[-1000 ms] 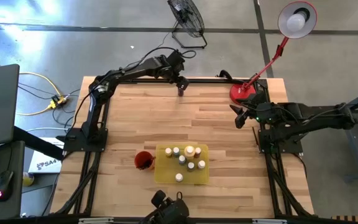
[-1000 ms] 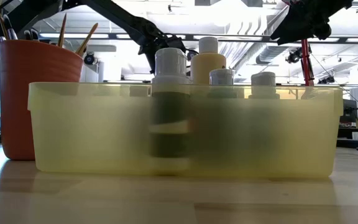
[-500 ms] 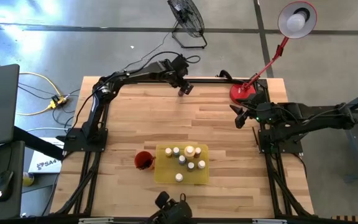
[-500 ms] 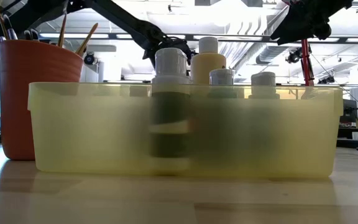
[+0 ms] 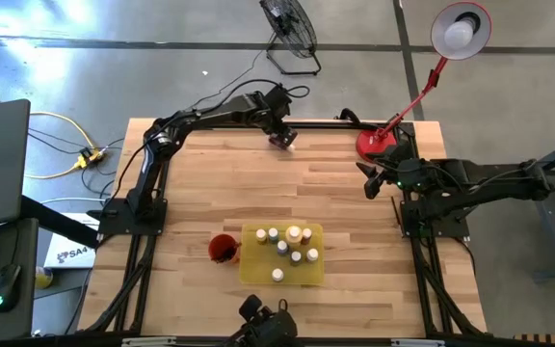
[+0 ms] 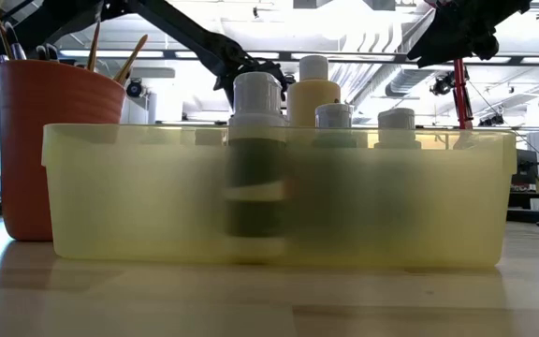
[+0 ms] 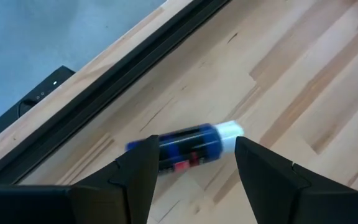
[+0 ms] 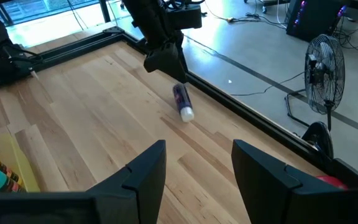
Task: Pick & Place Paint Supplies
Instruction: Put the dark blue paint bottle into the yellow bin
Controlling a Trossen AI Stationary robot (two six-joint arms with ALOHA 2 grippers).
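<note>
From above, the left hand (image 5: pixel 281 136) hovers near the top centre of the frame, at the far edge of the wooden worktop (image 5: pixel 229 183), directly over a blue paint bottle (image 5: pixel 283 140) lying on its side, presumably lined up to grip it. The right hand (image 5: pixel 370 183) waits at the right edge, beside the red lamp base (image 5: pixel 374 145). Low in the frame sit the yellow tray (image 5: pixel 256 270) with its capped paint bottles (image 5: pixel 294 234) and the red cup (image 5: pixel 222 248), probably where the stray belongs. At table level, the tray's translucent wall fills the middle, brushes (image 6: pixel 129 58) poking from the cup at upper left, a bright workshop ceiling behind. Past the left wrist, both fingers (image 7: pixel 138 171) stand wide apart, straddling the bottle's middle, holding nothing. From the right wrist, its fingers (image 8: pixel 145 171) are spread and empty; a floor fan (image 8: pixel 321 62) stands at right.
</note>
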